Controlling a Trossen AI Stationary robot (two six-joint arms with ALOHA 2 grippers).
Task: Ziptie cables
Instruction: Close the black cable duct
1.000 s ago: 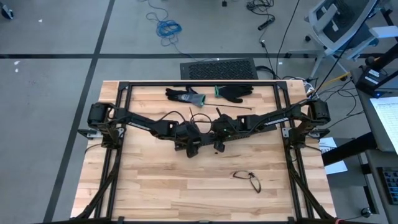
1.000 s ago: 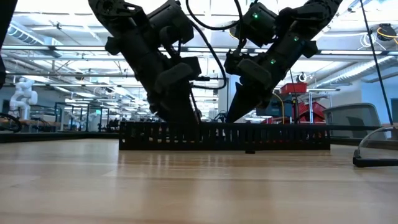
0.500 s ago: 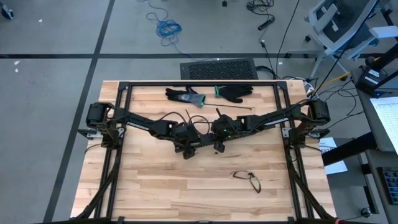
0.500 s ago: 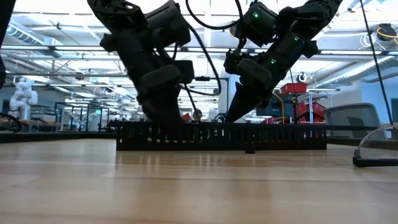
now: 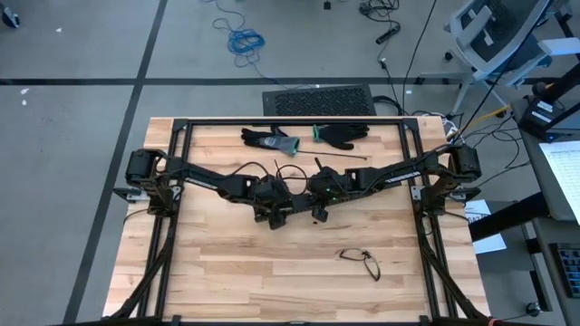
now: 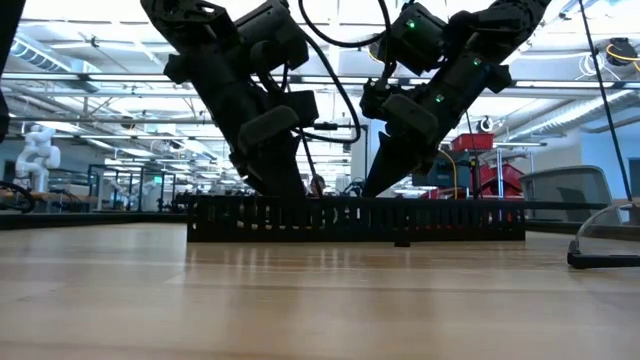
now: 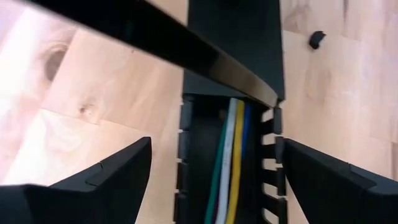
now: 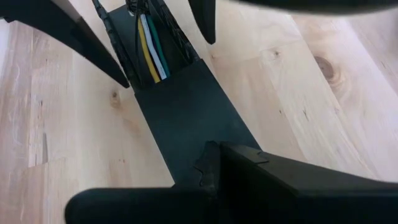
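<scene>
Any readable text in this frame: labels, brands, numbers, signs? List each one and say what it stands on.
"TROSSEN", in white on the black right arm.
The papers beside the table's right edge carry print too small to read.
The black slotted duct, the cables inside it and the gloves show no lettering.

black gloves point(image 5: 308, 137), safety glasses point(image 5: 362, 261), wooden table point(image 5: 227, 272)

Both arms crowd the slotted duct point(image 6: 355, 218) at mid-table; bare wood table point(image 5: 272, 263) stretches in front.
</scene>
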